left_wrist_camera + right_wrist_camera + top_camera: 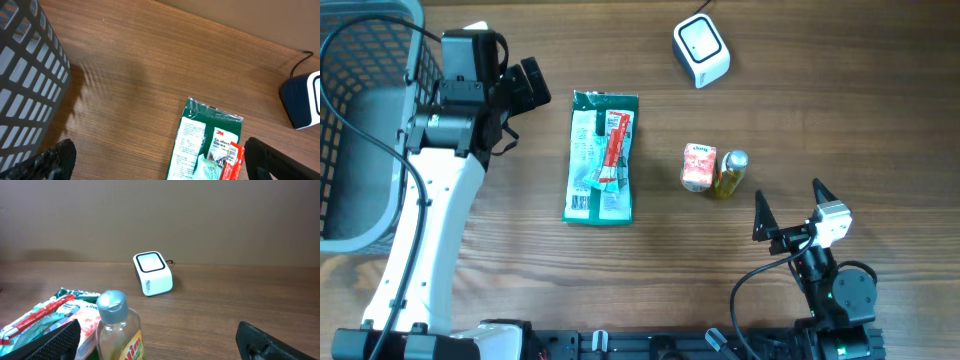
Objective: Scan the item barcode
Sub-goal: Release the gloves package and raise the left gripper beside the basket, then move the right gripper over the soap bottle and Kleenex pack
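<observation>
Grippers are both standing wide open, holding nothing. Left gripper (538, 84) is hovering just beside the grey mesh basket (360, 120), fingers pointing at the green glove packet (601, 160). Packet is lying flat on the surface (820, 110) just ahead of its fingertips, not touching them. Narrow red-and-white pack (616, 150) is lying slanted on top of the packet. In the left wrist view the packet's top edge is showing between the two fingers, nearer the right-hand one.

Right gripper (788, 195) is aiming at the yellow bottle (729, 173) and the small tissue pack (699, 166). Those two are sitting touching each other, just ahead of the gripper and clear of its fingers. Bottle is standing upright, showing close to the left-hand finger in the right wrist view.

White barcode scanner (701, 50) is sitting well beyond the bottle, far ahead of the right gripper, window facing up, cable trailing off behind it. Cannot tell where any item's barcode is facing.
</observation>
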{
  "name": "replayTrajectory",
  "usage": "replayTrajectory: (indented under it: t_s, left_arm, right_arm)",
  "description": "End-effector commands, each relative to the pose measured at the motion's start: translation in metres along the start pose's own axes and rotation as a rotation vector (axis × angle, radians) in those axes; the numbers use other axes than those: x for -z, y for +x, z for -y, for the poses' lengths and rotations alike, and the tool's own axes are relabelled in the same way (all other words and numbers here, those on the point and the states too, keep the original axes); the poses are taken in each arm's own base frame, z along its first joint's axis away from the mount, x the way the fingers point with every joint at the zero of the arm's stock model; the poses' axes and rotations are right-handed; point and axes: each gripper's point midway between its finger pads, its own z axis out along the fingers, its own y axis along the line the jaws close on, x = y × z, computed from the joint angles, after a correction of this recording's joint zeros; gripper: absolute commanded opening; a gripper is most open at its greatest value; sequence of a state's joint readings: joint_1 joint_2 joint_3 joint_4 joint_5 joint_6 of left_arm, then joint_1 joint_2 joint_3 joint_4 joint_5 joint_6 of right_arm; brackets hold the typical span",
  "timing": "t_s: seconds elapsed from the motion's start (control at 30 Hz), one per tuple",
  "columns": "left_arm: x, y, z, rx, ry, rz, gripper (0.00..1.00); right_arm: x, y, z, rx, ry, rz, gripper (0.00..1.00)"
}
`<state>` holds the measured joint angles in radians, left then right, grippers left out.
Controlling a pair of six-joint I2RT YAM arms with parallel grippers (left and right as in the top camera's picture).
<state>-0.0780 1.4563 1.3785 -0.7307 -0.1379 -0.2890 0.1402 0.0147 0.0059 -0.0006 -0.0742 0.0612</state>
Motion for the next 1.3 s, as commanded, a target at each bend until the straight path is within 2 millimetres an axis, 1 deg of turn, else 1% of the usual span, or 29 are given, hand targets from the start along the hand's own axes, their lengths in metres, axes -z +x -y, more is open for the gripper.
replayTrajectory:
  t_s: [0.0, 0.57, 0.67, 0.8, 0.9, 0.97, 1.07, 1.13, 1.17, 1.27]
  left_arm:
    - [0.003, -0.006, -0.002, -0.019, -0.007, 0.017, 1.0]
    - [0.003, -0.006, -0.002, -0.019, -0.007, 0.017, 1.0]
    - [0.003, -0.006, -0.002, -0.019, -0.007, 0.017, 1.0]
    - [0.003, -0.006, -0.002, -0.019, -0.007, 0.017, 1.0]
    - [0.003, -0.006, -0.002, -0.019, -0.007, 0.017, 1.0]
    - [0.003, -0.006, -0.002, -0.019, -0.007, 0.017, 1.0]
    - [0.003, -0.006, -0.002, -0.019, -0.007, 0.017, 1.0]
    - [0.003, -0.006, -0.002, -0.019, -0.007, 0.017, 1.0]
    - [0.003, -0.006, -0.002, -0.019, -0.007, 0.017, 1.0]
    - [0.003, -0.006, -0.002, -0.019, -0.007, 0.017, 1.0]
  right_arm:
    - [0.0, -0.001, 0.001, 0.009, 0.003, 0.006, 1.0]
    - [0.0, -0.002, 0.001, 0.01, 0.003, 0.011, 1.0]
    - [0.0, -0.002, -0.005, 0.0, -0.029, 0.007, 1.0]
    - [0.0, -0.003, -0.005, 0.0, -0.031, 0.013, 1.0]
    - [0.0, -0.002, -0.007, -0.05, -0.044, 0.009, 1.0]
    - [0.001, -0.004, -0.012, -0.085, -0.073, 0.004, 1.0]
    - [0.007, -0.02, -0.014, -0.123, -0.074, -0.01, 1.0]
    - [0.015, -0.041, -0.011, -0.123, -0.044, -0.01, 1.0]
    - [0.02, -0.054, -0.01, -0.123, -0.031, -0.007, 1.0]
    - [0.038, -0.102, -0.012, -0.121, -0.02, 0.013, 1.0]
